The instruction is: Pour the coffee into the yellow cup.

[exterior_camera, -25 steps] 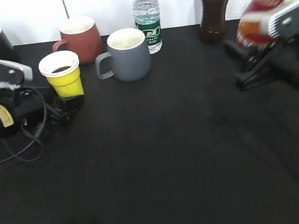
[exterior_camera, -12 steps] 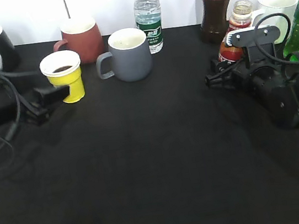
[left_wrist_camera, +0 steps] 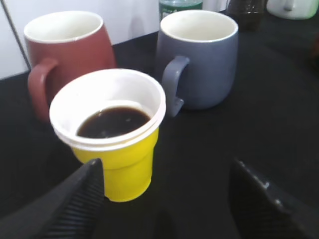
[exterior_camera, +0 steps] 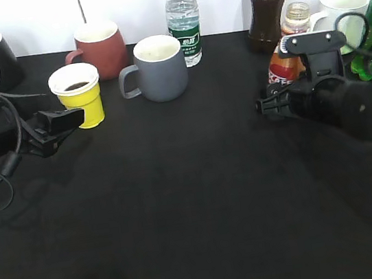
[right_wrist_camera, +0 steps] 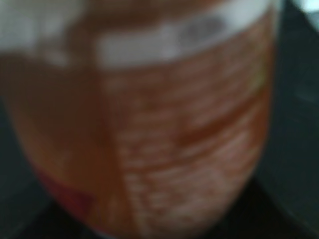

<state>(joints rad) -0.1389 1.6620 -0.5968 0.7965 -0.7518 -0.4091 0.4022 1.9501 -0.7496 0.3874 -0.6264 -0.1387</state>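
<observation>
The yellow cup is standing upright on the black worktop, at the left side, and dark coffee is lying in its bottom, as the left wrist view is showing. The left claw is sitting just in front of the cup with its jaws spread wide; in the wrist view one finger is appearing near the cup's lower left side and the other one is well apart to the right, so it is holding nothing. Behind the cup, a red-brown mug and a grey mug are standing near each other.

The coffee bottle is standing upright at the right side, with no cap on it, beside the cola bottle. The right claw is staying low right by the bottle. The right wrist view is filled by the blurred orange label, and the jaws are open, not gripping it.
</observation>
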